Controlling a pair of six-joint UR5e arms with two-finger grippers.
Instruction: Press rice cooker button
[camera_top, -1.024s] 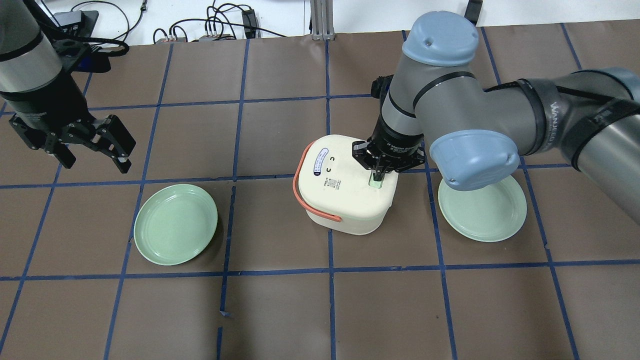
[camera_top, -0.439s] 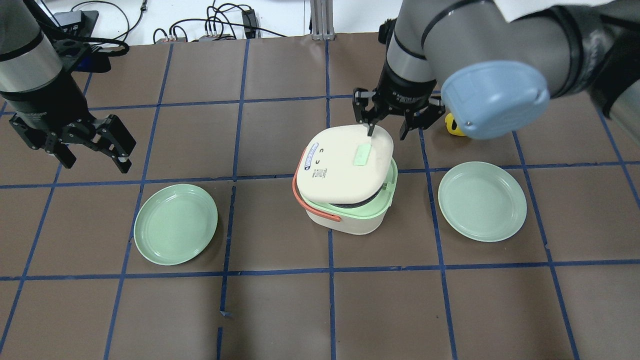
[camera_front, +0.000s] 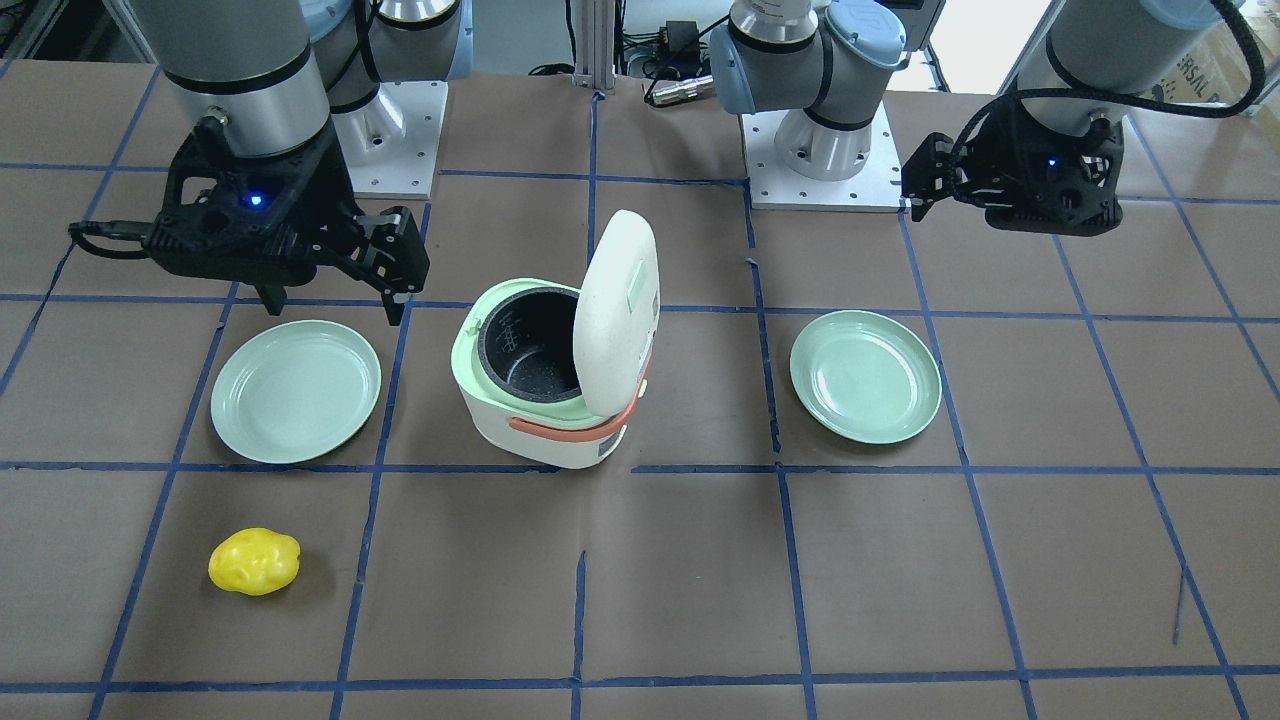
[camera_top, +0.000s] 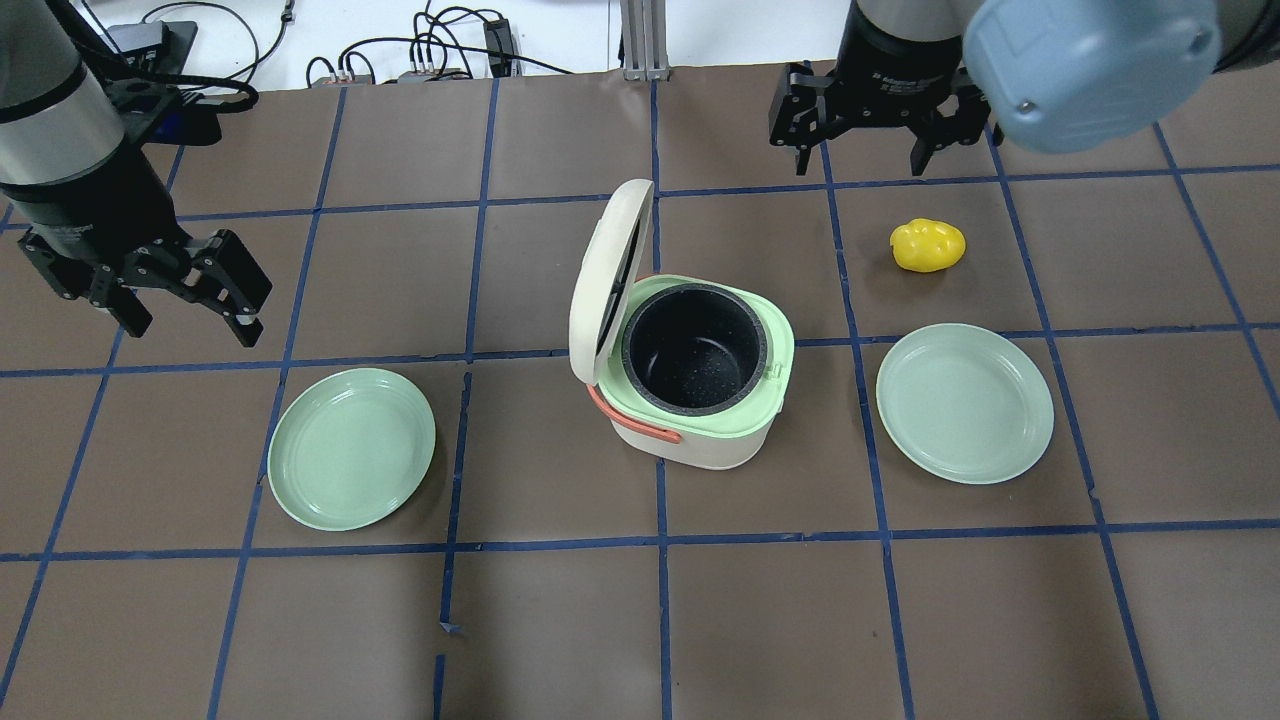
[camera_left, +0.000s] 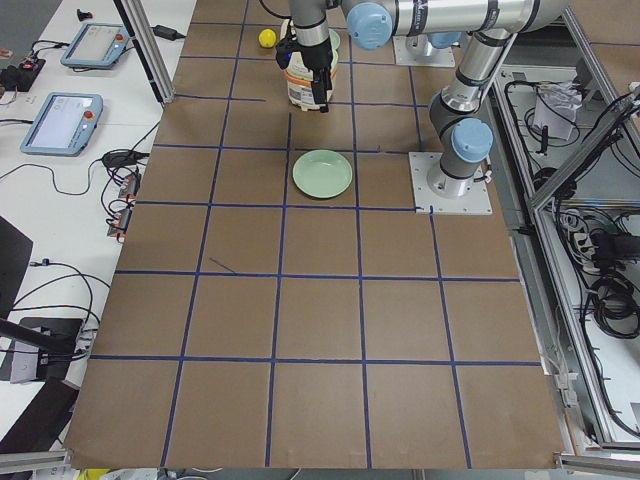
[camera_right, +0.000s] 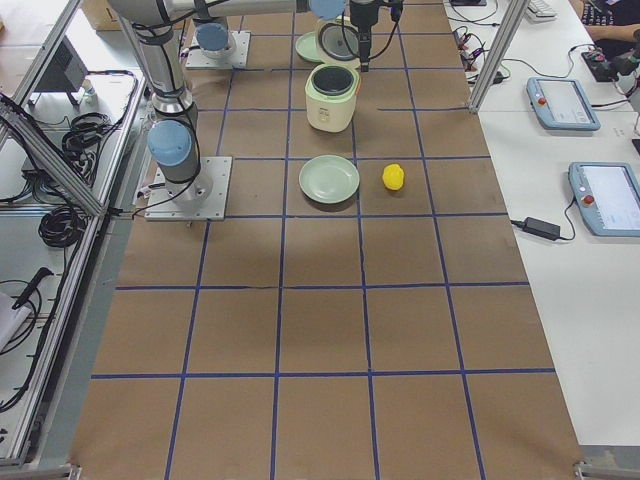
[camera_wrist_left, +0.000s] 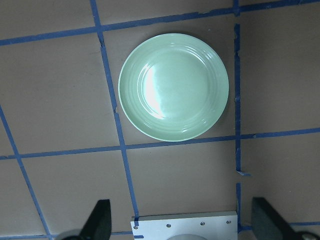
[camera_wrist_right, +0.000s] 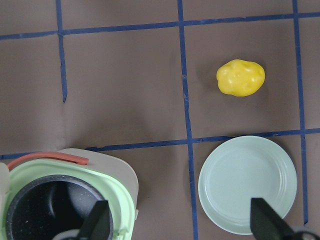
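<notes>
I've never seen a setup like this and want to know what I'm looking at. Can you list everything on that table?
rice cooker: 1, white body with mint-green rim, table centre
lid: 1, white, standing open on the cooker's left side
button: 1, pale mint green, on the lid's outer face
inner pot: 1, dark, empty, inside the cooker
handle: 1, orange, around the cooker
left plate: 1, mint green, empty, left of the cooker
right plate: 1, mint green, empty, right of the cooker
yellow lumpy object: 1, yellow, beyond the right plate
table: 1, brown with blue tape grid
left pincer: 1, black, open, empty
right pincer: 1, black, open, empty
</notes>
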